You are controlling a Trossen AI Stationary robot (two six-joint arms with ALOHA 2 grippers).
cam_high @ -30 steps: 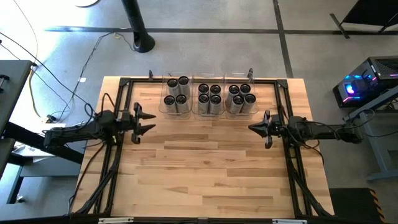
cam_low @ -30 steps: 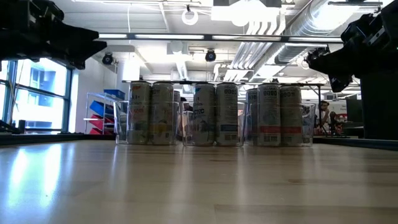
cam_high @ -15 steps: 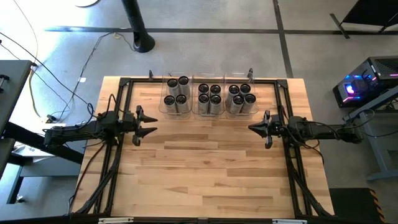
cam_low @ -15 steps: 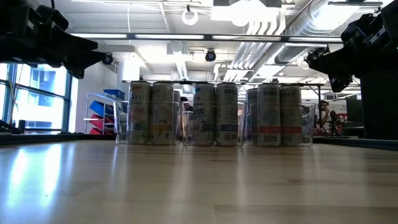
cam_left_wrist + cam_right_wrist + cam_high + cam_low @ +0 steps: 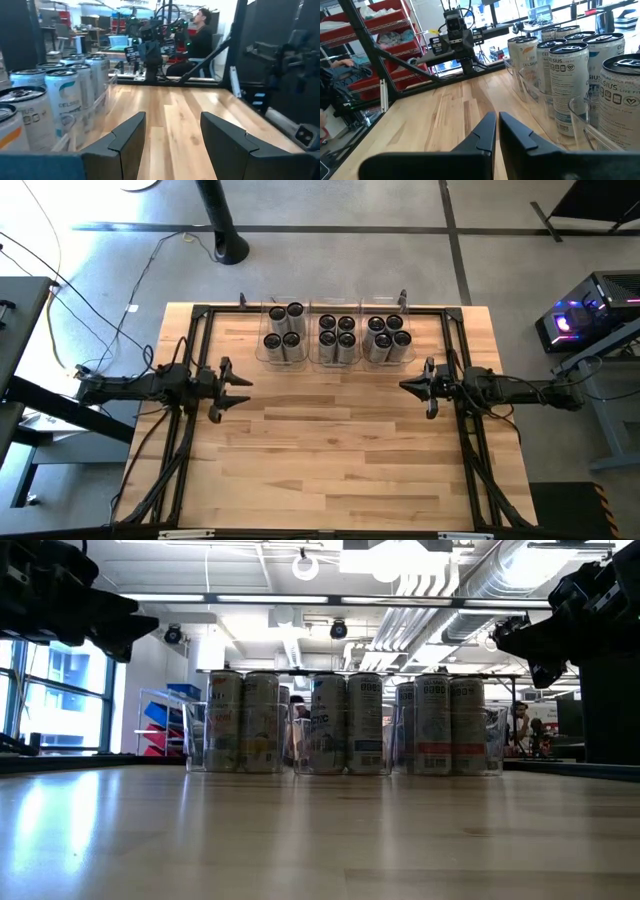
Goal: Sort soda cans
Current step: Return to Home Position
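Note:
The soda cans stand upright at the table's far side in three clear bins: a left group, a middle group and a right group, seen side-on in the low view. My left gripper hovers open at the table's left, pointing level toward the right, nearer than the left bin. Its fingers have nothing between them, with cans off to one side. My right gripper hovers shut at the table's right, pointing left, its own view showing cans beside it.
Black frame rails run along the table's left, far and right edges. Bare wood stretches between the two grippers and toward the near edge. A person sits beyond the table's right side. A lit computer case stands right of the table.
My left gripper has swung a little toward the table's near edge and turned, so that it points straight across toward the right instead of slanting toward the bins. Its fingers have kept the same gap. The cans have not moved.

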